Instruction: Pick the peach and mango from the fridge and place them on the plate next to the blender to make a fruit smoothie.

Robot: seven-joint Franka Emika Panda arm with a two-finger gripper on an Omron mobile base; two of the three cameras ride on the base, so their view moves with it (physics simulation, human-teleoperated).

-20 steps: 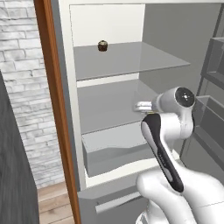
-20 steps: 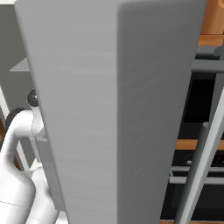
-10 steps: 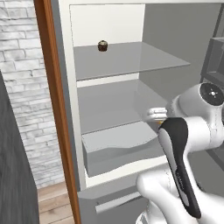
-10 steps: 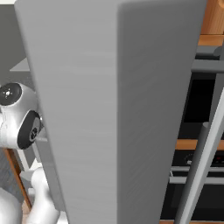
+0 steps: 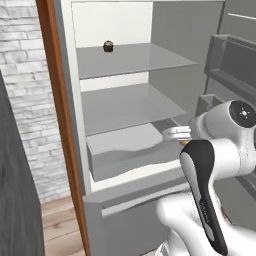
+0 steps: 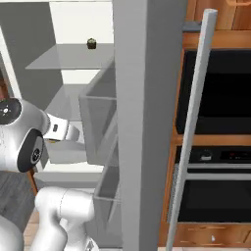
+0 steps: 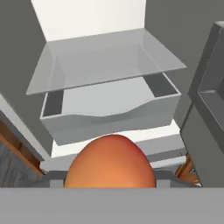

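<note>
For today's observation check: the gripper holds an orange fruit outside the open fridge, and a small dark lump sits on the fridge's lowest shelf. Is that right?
Not quite. The dark lump sits on the fridge's top shelf, as the left base view shows. The gripper does hold an orange fruit outside.

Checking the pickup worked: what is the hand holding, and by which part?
The hand holds the peach, gripped at its lower sides; the exact contact is hidden.

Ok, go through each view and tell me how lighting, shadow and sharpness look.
Left base view: flat, even rendered light, soft shading under the fridge shelves, no glare. Right base view: the fridge door edge looms close as a plain grey slab. Hand view: the orange fruit sits huge against the lens, smoothly shaded, slightly soft-edged.
</note>
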